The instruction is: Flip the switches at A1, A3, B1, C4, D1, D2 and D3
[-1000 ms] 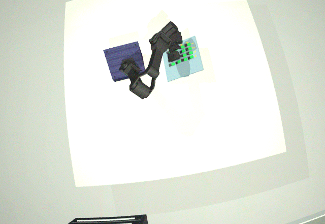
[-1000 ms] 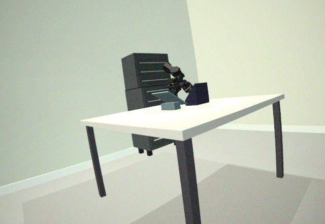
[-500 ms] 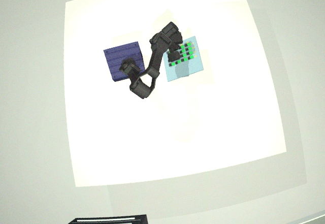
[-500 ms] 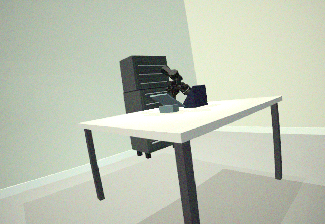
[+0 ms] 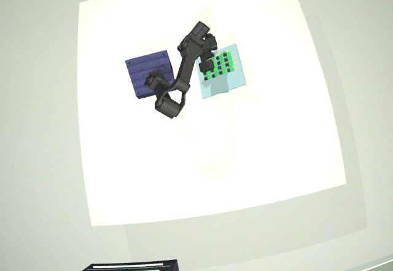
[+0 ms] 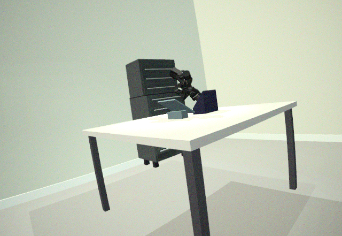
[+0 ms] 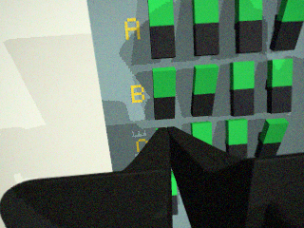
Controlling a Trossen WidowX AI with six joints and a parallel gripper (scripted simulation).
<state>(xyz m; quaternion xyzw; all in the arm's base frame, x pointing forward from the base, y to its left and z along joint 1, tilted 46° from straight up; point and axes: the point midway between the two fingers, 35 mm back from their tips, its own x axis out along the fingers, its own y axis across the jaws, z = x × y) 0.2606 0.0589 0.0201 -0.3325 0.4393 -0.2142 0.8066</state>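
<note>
The light blue switch panel [image 5: 235, 80] [image 6: 176, 105] [image 7: 106, 62] is tilted and bears rows of green-and-black rocker switches. My gripper [image 7: 166, 135] is shut and empty. Its tips are over the C1 place, just below switch B1 [image 7: 164, 92] in the wrist view; I cannot tell if they touch. Switches A1 [image 7: 162, 28], A3 [image 7: 249, 24] and C4 [image 7: 273, 133] show in the wrist view. C1 is almost wholly covered by the tips. Row D is mostly hidden behind the fingers; a green and black sliver shows beside them. Which ends are raised is hard to tell.
The arm stands on a dark blue block [image 5: 148, 61] [image 6: 207, 101] beside the panel, on the white table [image 5: 209, 141] [image 6: 154, 130]. A dark drawer cabinet [image 6: 134, 81] stands behind the table. The row letters A and B show clearly left of the switches.
</note>
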